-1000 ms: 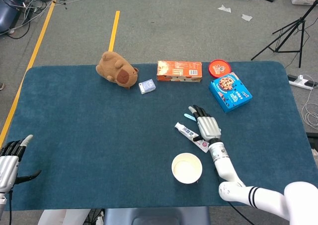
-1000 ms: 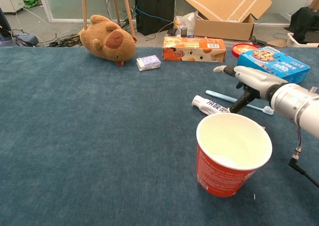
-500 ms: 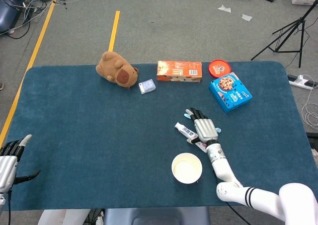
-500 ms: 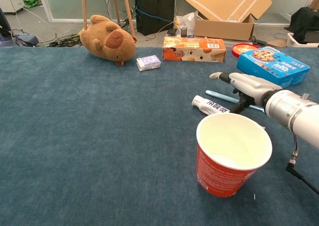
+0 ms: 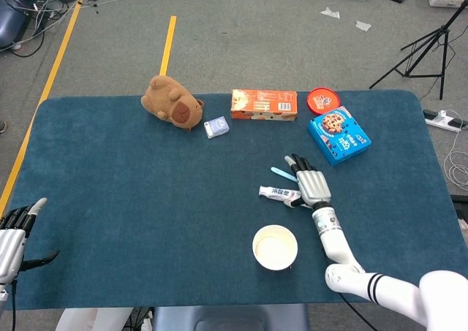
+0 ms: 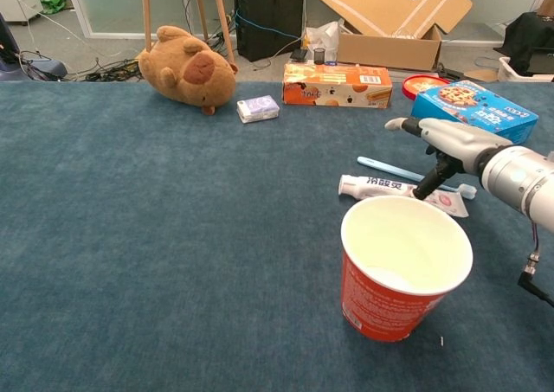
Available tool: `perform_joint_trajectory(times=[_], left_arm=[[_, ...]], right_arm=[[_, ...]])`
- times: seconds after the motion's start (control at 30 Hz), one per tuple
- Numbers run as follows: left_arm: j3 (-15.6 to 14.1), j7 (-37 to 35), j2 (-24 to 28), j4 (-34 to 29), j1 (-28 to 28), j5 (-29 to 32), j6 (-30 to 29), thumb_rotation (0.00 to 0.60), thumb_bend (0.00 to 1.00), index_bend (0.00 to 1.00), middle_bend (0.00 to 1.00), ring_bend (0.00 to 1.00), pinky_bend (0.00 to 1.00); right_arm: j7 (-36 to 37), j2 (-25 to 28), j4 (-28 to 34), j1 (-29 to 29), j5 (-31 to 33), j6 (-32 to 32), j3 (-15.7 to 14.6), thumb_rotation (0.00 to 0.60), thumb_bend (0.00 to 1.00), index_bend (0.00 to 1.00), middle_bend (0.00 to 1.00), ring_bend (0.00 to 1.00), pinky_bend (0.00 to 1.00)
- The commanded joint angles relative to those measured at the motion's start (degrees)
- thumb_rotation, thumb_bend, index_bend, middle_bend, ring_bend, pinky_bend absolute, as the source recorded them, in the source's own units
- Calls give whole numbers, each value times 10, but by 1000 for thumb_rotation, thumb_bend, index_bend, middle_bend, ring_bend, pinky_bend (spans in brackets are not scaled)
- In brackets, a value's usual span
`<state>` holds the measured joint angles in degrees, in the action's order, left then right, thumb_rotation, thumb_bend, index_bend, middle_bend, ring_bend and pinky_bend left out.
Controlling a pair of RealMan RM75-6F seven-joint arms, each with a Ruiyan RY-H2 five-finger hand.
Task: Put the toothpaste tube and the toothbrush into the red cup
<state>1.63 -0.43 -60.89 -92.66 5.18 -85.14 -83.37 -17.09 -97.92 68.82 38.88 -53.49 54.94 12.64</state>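
Note:
The white toothpaste tube lies flat on the blue table, just beyond the red cup, which stands upright with a white inside. A light blue toothbrush lies a little farther back. My right hand hovers over the tube's right end with its fingers stretched out; one dark fingertip touches the tube. It grips nothing. My left hand hovers above the table's near left corner, fingers apart and empty.
Along the far edge lie a brown plush animal, a small pale box, an orange box, a red lid and a blue cookie box. The table is covered in blue cloth.
The toothpaste tube has swung from a diagonal to lie nearly level across the table. My right hand has shifted to the right and slightly back. The left hand has not moved.

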Motion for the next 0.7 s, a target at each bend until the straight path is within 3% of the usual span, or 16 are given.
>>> perform_joint_trajectory(times=[0.03, 0.33, 0.6, 0.7], left_arm=[[0, 0, 0, 0, 0, 0, 0, 600, 0, 42, 174, 156, 156], [0, 1, 0, -1, 1, 2, 4, 600, 0, 42, 174, 156, 163], [-1, 0, 3, -2, 0, 1, 2, 600, 0, 42, 174, 157, 169], [-1, -1, 3, -3, -1, 1, 1, 600, 0, 42, 174, 157, 170]], right_arm=[[-4, 1, -7, 0, 1, 0, 3, 600, 0, 0, 0, 0, 213], [-5, 12, 15, 2, -9, -9, 5, 600, 0, 5, 0, 0, 213], [-42, 38, 67, 10, -54, -8, -22, 600, 3, 191, 0, 0, 196], [-71, 47, 72, 17, -64, -12, -33, 600, 47, 236, 0, 0, 189]])
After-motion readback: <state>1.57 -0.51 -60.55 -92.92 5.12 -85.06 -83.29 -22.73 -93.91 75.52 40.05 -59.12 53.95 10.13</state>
